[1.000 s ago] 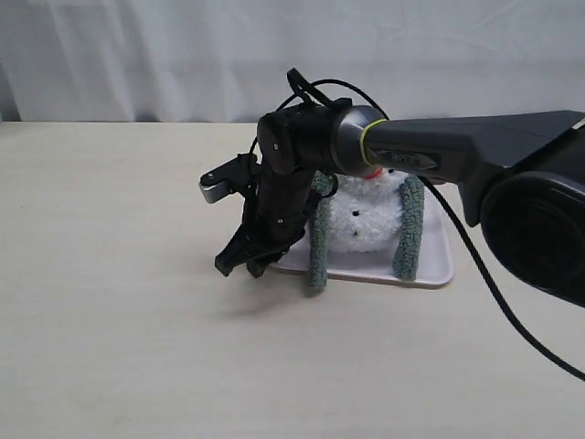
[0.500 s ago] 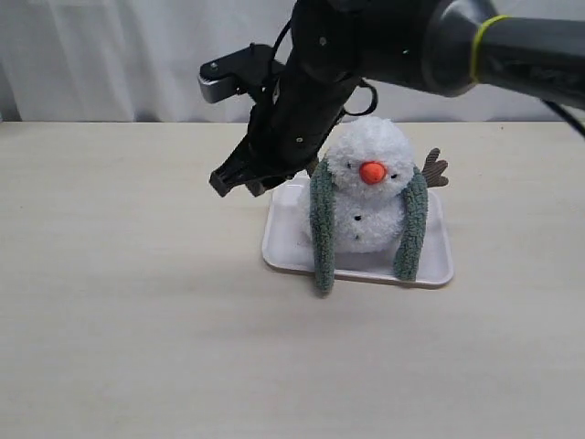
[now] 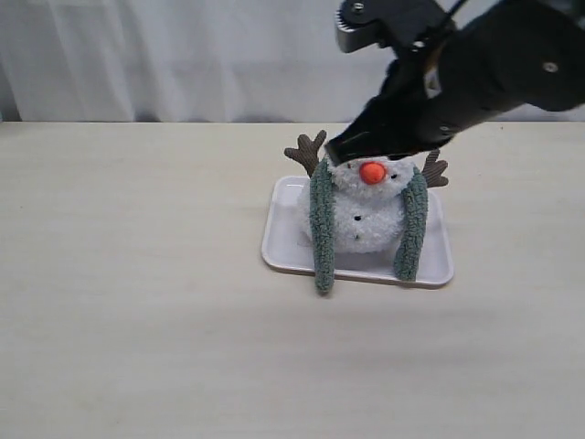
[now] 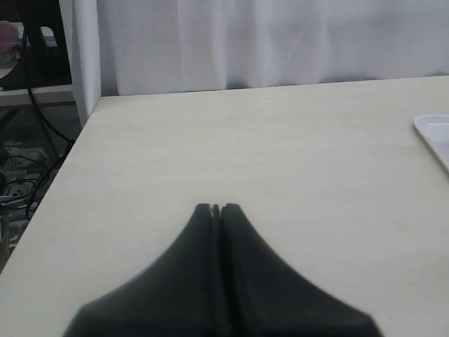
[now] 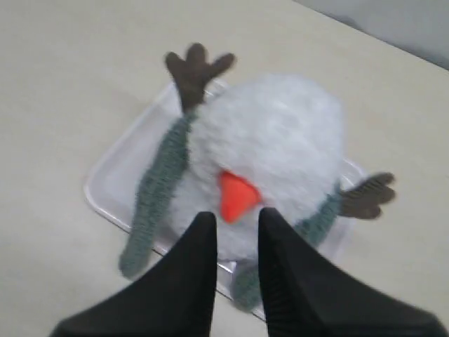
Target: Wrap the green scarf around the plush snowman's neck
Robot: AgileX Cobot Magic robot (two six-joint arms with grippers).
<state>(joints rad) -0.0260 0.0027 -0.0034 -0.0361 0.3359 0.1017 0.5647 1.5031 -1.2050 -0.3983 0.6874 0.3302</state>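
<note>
Exterior, plush snowman [image 3: 361, 215]: upright on a white tray [image 3: 283, 247], just to 3 o'clock of mid-bench, orange nose [image 3: 370, 172] towards the camera.
Exterior, green scarf [image 3: 321, 224]: draped from neck height, one strand down the body at 9 o'clock, the other at 3 o'clock, ends loose and well apart; 9 o'clock end hanging past the tray's near rim.
Exterior, snowman's neck: mostly hidden behind nose and arm, hard to read.
Exterior, right hand [image 3: 340, 151]: up at 12 o'clock over the head, covering its top, tips pointing towards 8 o'clock, near the brown twig arm [image 3: 306, 149].
Exterior, bench [image 3: 137, 274]: pale, with a white curtain [image 3: 183, 55] behind.

Left wrist, left hand [image 4: 216, 208]: fingers pressed together, gripping nothing, well above bare bench [image 4: 245, 140].
Left wrist, tray [image 4: 435, 133]: only a corner showing, well away from the hand.

Right wrist, right hand [image 5: 235, 215]: fingers a narrow gap apart, nothing between them, tips just short of the orange nose [image 5: 237, 196].
Right wrist, plush snowman [image 5: 280, 140]: fluffy head right beyond the tips, twig arms out to both sides.
Right wrist, green scarf [image 5: 158, 182]: one strand running down beside the head to the tray [image 5: 116, 179]; other strand partly hidden behind a finger.
</note>
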